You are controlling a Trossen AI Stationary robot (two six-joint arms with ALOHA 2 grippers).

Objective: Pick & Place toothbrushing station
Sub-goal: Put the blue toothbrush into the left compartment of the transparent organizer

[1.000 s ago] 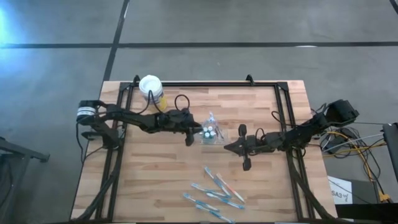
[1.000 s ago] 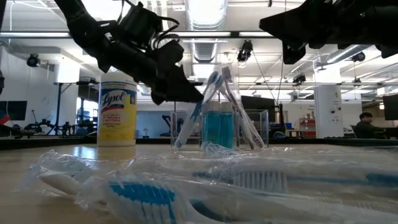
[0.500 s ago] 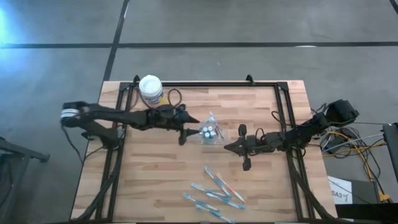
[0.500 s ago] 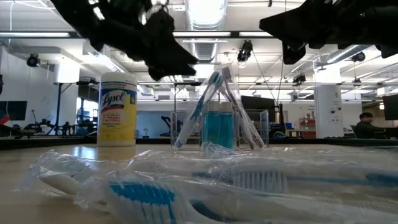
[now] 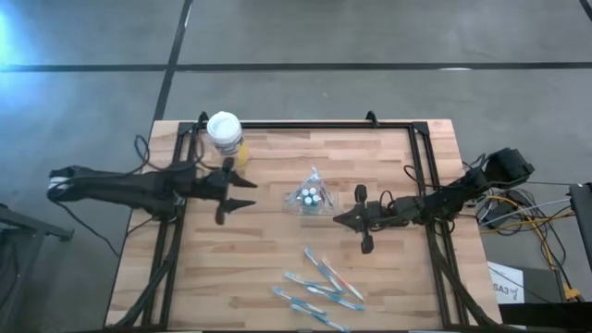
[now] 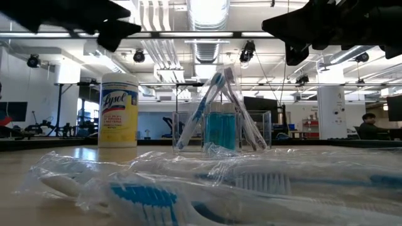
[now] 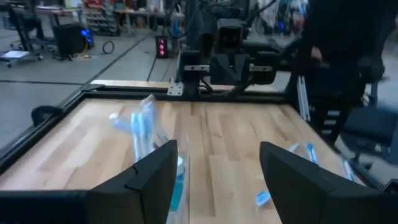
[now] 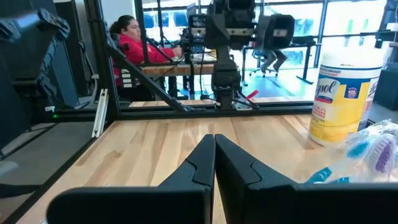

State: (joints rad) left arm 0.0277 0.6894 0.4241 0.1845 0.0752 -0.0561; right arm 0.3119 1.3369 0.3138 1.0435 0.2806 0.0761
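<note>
The toothbrushing station is a small clear holder standing on its base mid-table. Blue-and-white toothbrushes lean in it, beside small teal bottles with round white caps. Several wrapped toothbrushes lie flat near the table's front edge and fill the low view's foreground. My left gripper hovers open to the left of the station, well apart from it; its wrist view shows the station ahead of its spread fingers. My right gripper is shut, just right of the station and touching nothing.
A yellow canister with a white lid stands at the far left of the table, also in the low view. A black frame runs along the table's edges. A person in red sits beyond the table.
My left gripper has drawn back from the station toward the table's left edge and has risen. The station and the loose toothbrushes have stayed where they were.
</note>
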